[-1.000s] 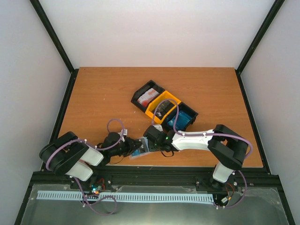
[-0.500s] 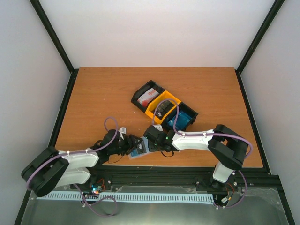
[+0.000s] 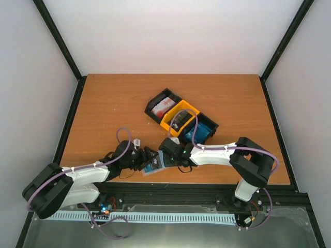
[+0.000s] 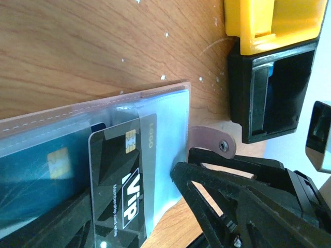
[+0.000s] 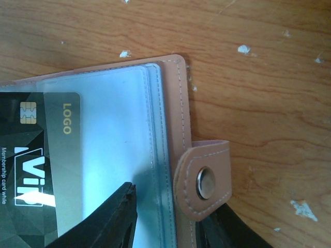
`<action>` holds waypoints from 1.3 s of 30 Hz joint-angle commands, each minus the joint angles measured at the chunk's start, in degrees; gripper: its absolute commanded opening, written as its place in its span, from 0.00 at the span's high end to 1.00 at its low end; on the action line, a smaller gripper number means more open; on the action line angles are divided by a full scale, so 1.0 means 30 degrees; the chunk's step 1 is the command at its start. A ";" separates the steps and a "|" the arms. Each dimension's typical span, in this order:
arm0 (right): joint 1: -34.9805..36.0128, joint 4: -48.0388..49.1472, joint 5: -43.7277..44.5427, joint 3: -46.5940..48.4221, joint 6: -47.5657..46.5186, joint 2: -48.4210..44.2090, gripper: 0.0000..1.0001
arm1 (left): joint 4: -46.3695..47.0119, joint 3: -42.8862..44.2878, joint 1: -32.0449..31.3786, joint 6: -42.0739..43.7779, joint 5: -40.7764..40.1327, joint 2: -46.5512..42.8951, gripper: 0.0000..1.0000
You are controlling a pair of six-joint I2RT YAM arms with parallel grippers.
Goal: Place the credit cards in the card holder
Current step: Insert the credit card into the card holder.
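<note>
Although both arms crowd one spot, the worktop [image 3: 103, 103] carries two groups of things. The left arm [image 3: 83, 174] and the right arm [image 3: 217, 153] run along its near edge and meet about midway along it. Farther out, toward the middle of the worktop, three bins [image 3: 168, 125] sit touching in a slanted row. They hold red-and-white cards [image 3: 163, 107], dark cards [image 3: 180, 121] and blue cards [image 3: 202, 132].

The card holder [image 5: 176, 103] lies open and flat just beside the near edge, between the two arms, with its clear pockets facing up. A blue card [image 4: 41, 170] sits inside one pocket. A black card [image 4: 121, 181] lies next to it on the side of the snap tab [image 5: 204, 181], its long axis parallel to the edge that carries the tab. The strip of this card nearest the tab looks paler, as if under the film. How deep it sits I cannot tell.

The left jaws stand wide, one on each side of the black card across its short width, gripping nothing. The right jaws are partly apart. One rests over the clear pocket and the other sits past the holder's edge, under the tab. Whether they pinch the holder I cannot tell.

The black card lies straight ahead of the left jaws, so that arm looks best placed to nudge it home if it needs seating. Any further card must come from the bins, which lie beyond the holder toward the far edge. They are slightly nearer the right arm, which appears to be steadying the holder.
</note>
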 commanded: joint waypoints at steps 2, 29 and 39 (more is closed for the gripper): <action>-0.0013 -0.0247 -0.0914 -0.0549 0.0321 0.0385 0.66 | -0.4042 0.0420 -0.0102 0.0640 -0.0820 0.0784 0.29; -0.0123 -0.0029 -0.1140 -0.0553 0.0248 0.0271 0.63 | -0.8479 0.2375 -0.0139 0.3867 0.0573 0.2121 0.31; -0.0156 0.0020 -0.1152 -0.0553 0.0248 0.0255 0.64 | -0.4564 0.2140 -0.0139 0.3105 0.2664 0.3283 0.31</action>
